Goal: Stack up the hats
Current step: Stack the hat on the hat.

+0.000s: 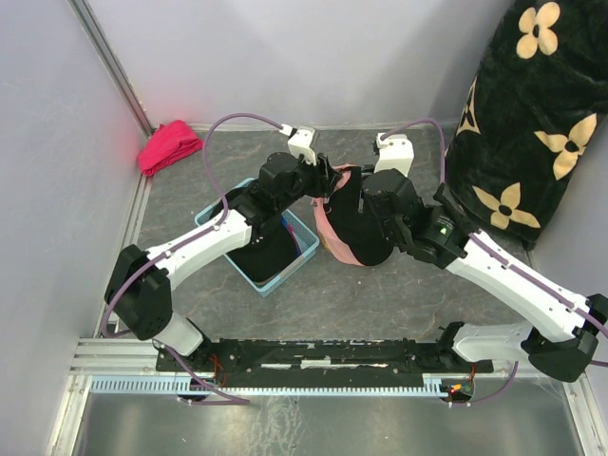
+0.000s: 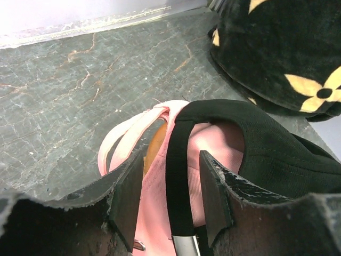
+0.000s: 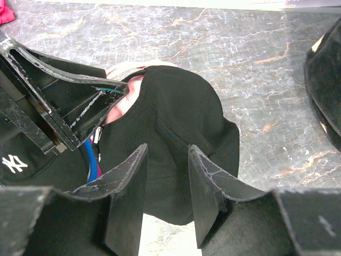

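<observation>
black cap (image 1: 359, 233) over pink cap (image 2: 154, 178) — left end effector (image 2: 171, 156), right end effector (image 3: 168, 148) both released.

A black cap (image 1: 359, 233) lies atop a pink cap (image 1: 326, 239) beside a blue bin (image 1: 290, 274).

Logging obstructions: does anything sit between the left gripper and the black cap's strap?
Nothing visible does. The left gripper straddles the strap of the black cap, open, with the pink cap beneath.

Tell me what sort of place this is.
Probably a robot test cell, not a home or shop. Plain grey walls box in a marble-patterned table. The left arm and right arm share a black mounting bar. A black cap covers a pink cap.
</observation>
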You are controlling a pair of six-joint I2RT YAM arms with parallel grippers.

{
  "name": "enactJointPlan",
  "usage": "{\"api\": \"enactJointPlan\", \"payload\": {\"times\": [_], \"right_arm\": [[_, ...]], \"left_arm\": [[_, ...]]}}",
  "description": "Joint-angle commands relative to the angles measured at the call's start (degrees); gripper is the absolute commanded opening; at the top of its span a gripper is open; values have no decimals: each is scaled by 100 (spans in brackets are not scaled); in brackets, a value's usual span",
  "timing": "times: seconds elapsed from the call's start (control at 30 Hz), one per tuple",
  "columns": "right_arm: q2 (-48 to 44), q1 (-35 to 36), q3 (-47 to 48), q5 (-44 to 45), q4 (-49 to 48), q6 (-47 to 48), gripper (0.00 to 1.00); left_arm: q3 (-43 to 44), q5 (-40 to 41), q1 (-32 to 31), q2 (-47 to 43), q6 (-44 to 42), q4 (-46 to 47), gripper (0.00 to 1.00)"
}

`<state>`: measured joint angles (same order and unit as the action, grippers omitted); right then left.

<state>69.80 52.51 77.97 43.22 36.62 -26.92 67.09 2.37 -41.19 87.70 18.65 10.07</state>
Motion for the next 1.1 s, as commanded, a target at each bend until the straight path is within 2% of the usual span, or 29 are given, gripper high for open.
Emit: {"api": "enactJointPlan", "payload": {"times": [0.0, 0.53, 0.6, 0.7, 0.8, 1.07], "right_arm": [[-118, 22, 53, 191, -181, 54, 44], [-160, 6, -61, 268, -243, 97, 44], [-180, 5, -78, 295, -248, 106, 44], [-203, -4, -130, 330, -263, 124, 44], [-204, -21, -171, 336, -265, 103, 44], [-296, -39, -268, 374, -278, 95, 44]], "left_arm": [[472, -222, 47, 110, -416, -308, 53], [1299, -224, 104, 693, -786, -1152, 49], [1336, -268, 119, 729, -813, -1155, 44], [1322, -367, 171, 711, -794, -1069, 29], [1403, -480, 204, 763, -818, -1122, 18], [1464, -495, 315, 735, -863, -1209, 14]]}}
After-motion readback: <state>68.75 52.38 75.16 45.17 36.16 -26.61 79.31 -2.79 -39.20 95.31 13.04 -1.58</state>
